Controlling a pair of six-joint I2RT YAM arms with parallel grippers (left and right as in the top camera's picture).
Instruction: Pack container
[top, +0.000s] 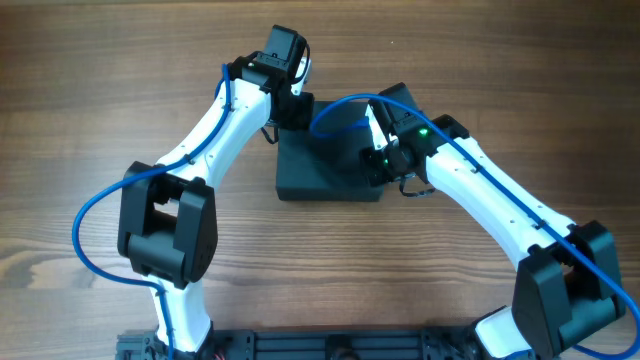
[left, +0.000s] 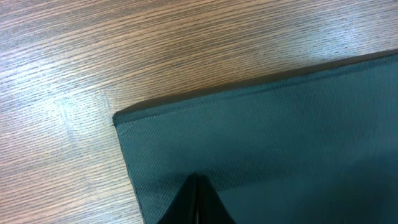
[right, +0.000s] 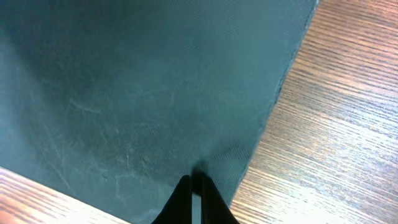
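Contents of the dark teal-grey, matte, roughly square fabric container could not be seen: its top lay flat over it. In the overhead view both white arms hung above it, hiding its far-left corner and part of its right edge. It sat near the middle of the brown wood-grain surface. Each wrist view cut the container off, showing only a stretch of woven top with one corner or edge. The left tool was clenched, its dark fingers drawn together to a point over the top near that corner and mostly cropped by the frame's lower border. The right tool was likewise clenched, close to the container's right edge. Whether either tip pinched the fabric could not be made out.
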